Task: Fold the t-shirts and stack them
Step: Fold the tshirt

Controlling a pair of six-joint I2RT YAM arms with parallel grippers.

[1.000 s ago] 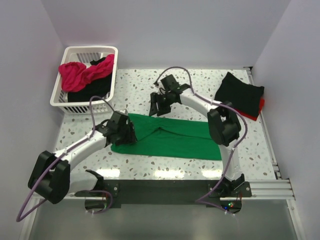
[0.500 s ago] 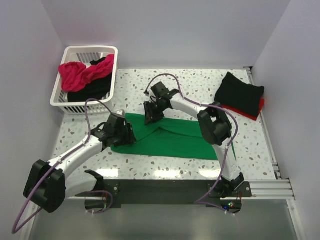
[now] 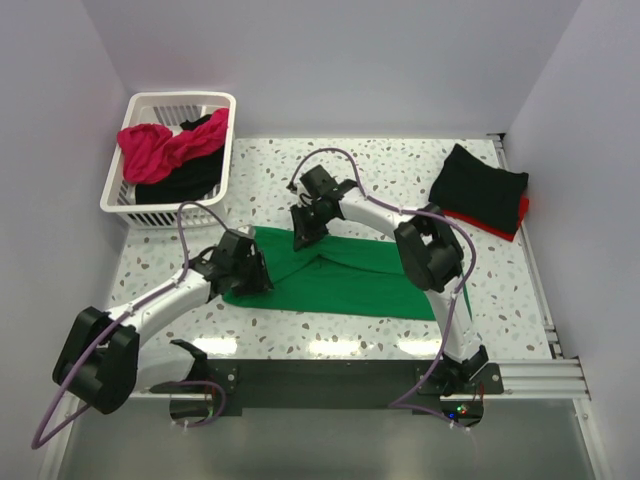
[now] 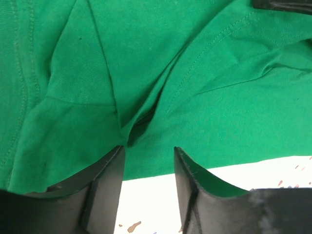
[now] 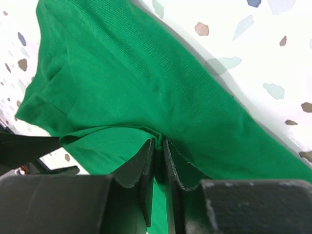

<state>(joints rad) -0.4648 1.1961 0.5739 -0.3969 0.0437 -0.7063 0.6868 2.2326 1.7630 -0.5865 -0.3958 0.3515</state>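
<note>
The bright green t-shirt (image 3: 350, 278) lies folded in a long band across the middle of the table. My left gripper (image 3: 256, 276) (image 4: 147, 152) is at the shirt's left end, open, its jaws straddling the near hem with bare table showing between them. Over the far edge, my right gripper (image 3: 301, 233) (image 5: 158, 142) is shut on a small raised fold of the green cloth (image 5: 146, 87). A pink t-shirt (image 3: 152, 148) and a black one (image 3: 186, 178) sit in the basket. A folded black t-shirt (image 3: 478, 186) rests on a red one (image 3: 522, 211) at the right.
The white slatted basket (image 3: 229, 118) stands at the far left corner. The folded pile occupies the far right corner, by the table's right rail (image 3: 545, 300). Speckled tabletop (image 3: 400, 165) shows between basket and pile, beyond the green shirt.
My right gripper came down onto the shirt's far edge and its jaws shut on a fold. The left gripper's jaws narrowed a little and it edged along the left end.
</note>
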